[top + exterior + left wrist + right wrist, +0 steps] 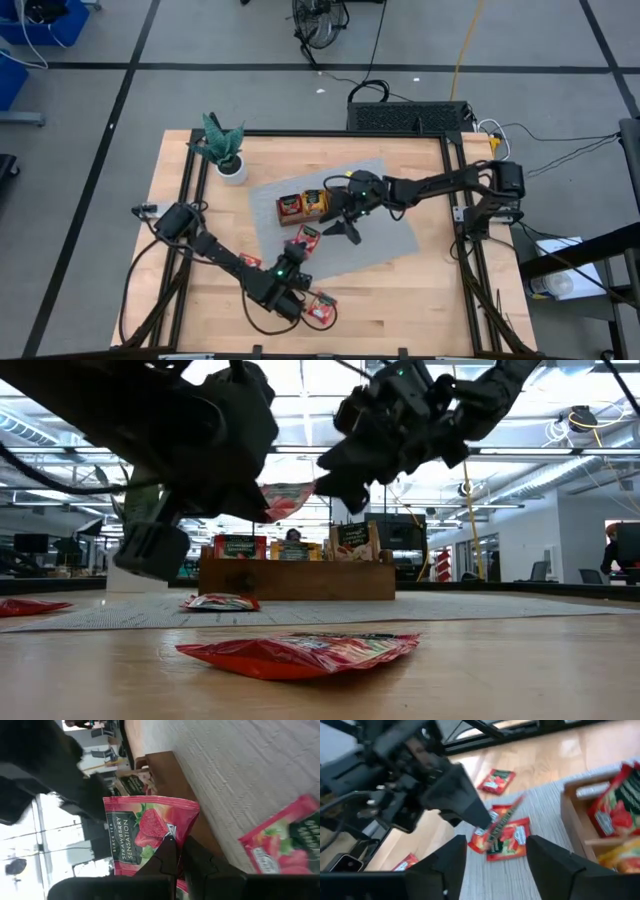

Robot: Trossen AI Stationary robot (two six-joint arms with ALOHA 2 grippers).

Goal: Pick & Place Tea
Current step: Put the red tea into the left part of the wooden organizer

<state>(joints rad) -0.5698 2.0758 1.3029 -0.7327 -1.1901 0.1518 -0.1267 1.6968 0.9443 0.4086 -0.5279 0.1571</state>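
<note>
A brown wooden tray [302, 205] stands on a grey mat [400, 215], with red and orange tea sachets upright in its compartments. My left gripper [297, 255] reaches in from the near left and is shut on a red strawberry tea sachet [145, 832], lifted over the mat just in front of the tray. A second red sachet [506, 842] lies flat on the mat just below it. My right gripper [497, 845] hovers open above the mat, between the tray and the held sachet, with nothing between its fingers. My left gripper pinches the red sachet by one edge [167, 839] between its two fingers [165, 857]. The fingers point toward the tray, slanting a little downward from the table's near left. The sachet stands out beyond the fingertips, lifted clear of the mat [285, 500].
More red sachets lie loose on the bare wood near the front edge [300, 652] [320, 310] and at the left [30, 606]. A potted plant [225, 155] stands at the far left corner. Black frame rails border the table's sides.
</note>
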